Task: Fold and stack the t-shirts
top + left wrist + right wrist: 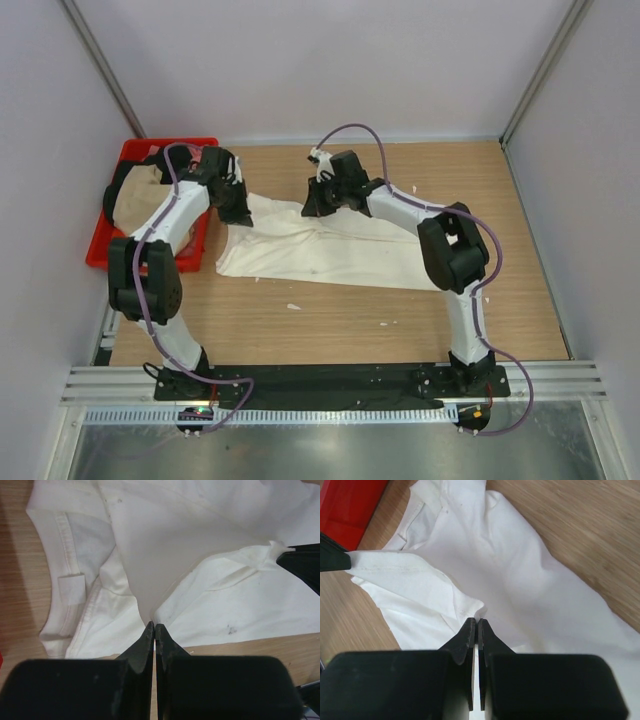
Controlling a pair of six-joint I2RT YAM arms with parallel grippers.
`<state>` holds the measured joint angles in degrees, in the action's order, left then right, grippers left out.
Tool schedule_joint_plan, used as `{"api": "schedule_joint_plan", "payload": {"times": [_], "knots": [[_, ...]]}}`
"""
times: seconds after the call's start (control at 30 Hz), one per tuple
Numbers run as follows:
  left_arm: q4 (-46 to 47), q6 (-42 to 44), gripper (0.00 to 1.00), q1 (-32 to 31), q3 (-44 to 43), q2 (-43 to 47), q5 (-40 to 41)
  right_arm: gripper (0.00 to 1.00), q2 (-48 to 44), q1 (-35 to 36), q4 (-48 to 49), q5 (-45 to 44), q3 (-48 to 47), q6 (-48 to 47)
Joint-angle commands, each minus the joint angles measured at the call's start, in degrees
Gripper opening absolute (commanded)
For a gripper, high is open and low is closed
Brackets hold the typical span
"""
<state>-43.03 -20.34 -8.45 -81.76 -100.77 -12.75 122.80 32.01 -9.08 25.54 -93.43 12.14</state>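
Cream t-shirt [340, 250] lies spread on the counter [400, 320], beside the red crate [98, 250]. Left gripper [154, 629] and right gripper [475, 625] both clamped on its far edge; one layer or two, hard to tell. Lift evenly, keep the edge taut, lay it straight over the near side.

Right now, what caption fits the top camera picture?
Left gripper and right gripper pinch the cream t-shirt beside the red crate.
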Motion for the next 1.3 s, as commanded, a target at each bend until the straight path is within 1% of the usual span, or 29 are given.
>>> {"api": "schedule_joint_plan", "payload": {"times": [0.0,0.1,0.3,0.37,0.43,0.5,0.53,0.6,0.63,0.7,0.73,0.77,0.87,0.9,0.93,1.0,1.03,1.07,1.1,1.13,1.2,1.27], "knots": [[-2.76,1.79,0.0,-1.39,1.86,2.07,2.81,0.02,-5.63,0.6,4.77,1.26,3.24,-0.72],[-4.08,2.23,0.02,-2.89,2.56,2.86,5.37,0.02,-7.49,0.86,6.53,1.79,7.11,-0.8],[-6.63,2.15,0.07,-5.08,4.15,3.3,10.02,0.02,-12.23,1.56,6.71,2.76,13.61,-1.86],[-6.98,1.62,0.1,-5.52,5.73,4.18,10.73,0.03,-13.73,2.09,6.71,3.02,16.16,-2.39],[-7.68,0.83,0.15,-5.96,7.83,5.05,12.3,0.06,-14.69,2.79,5.57,3.11,17.92,-3.17],[-8.3,0.13,0.18,-6.05,8.89,5.58,12.4,0.09,-15.22,3.32,4.95,3.55,19.07,-3.35],[-8.65,-0.22,0.19,-6.23,9.24,6.37,14.66,0.14,-15.83,3.41,3.82,3.64,20.03,-3.44],[-9.09,-1.37,0.2,-6.32,9.07,7.43,15.04,0.22,-16.45,3.41,2.5,3.99,21.09,-3.62],[-9.01,-1.63,0.23,-6.32,8.72,7.78,14.43,0.24,-16.8,3.41,1.53,3.64,21.35,-3.53],[-7.87,-2.34,0.25,-6.32,7.14,8.49,13.11,0.25,-18.21,3.41,1.0,1.36,22.23,-3.27],[-6.91,-2.51,0.27,-6.32,5.92,8.14,10.15,0.27,-19.0,3.41,1.0,-0.65,22.32,-2.13],[-6.64,-2.95,0.27,-6.32,5.91,7.7,9.42,0.27,-19.27,3.41,0.82,-0.67,22.32,-2.12],[-4.45,-4.18,0.29,-6.32,4.85,5.25,7.75,0.28,-20.06,3.41,0.29,-6.19,21.89,0.95],[-3.83,-4.71,0.29,-6.32,5.29,4.36,7.74,0.29,-20.67,3.41,-0.14,-12.03,21.71,2.96],[-3.56,-4.8,0.29,-6.32,5.2,3.49,7.83,0.29,-20.94,3.41,-1.28,-15.05,21.71,3.85],[-3.55,-5.06,0.29,-6.32,5.03,-0.1,9.06,0.29,-21.29,3.41,-3.04,-20.16,21.71,4.73],[-3.82,-5.5,0.29,-6.4,4.85,-1.43,9.85,0.29,-21.38,3.41,-5.31,-25.22,21.62,5.43],[-4.69,-5.59,0.29,-6.41,4.68,-2.49,10.64,0.29,-21.2,3.32,-6.99,-28.5,21.45,5.87],[-5.22,-5.85,0.29,-6.32,4.68,-3.37,12.38,0.29,-20.85,2.89,-8.92,-30.7,20.66,6.4],[-5.75,-6.2,0.29,-6.32,4.94,-4.86,14.49,0.28,-20.33,2.45,-12.42,-34.73,20.57,8.06],[-6.54,-6.64,0.29,-6.23,5.64,-6.1,18.27,0.28,-20.15,0.61,-14.55,-36.61,21.26,9.56],[-6.72,-7.61,0.29,-6.06,7.04,-7.5,19.78,0.28,-20.23,-0.98,-16.05,-38.19,22.32,11.84]]}}
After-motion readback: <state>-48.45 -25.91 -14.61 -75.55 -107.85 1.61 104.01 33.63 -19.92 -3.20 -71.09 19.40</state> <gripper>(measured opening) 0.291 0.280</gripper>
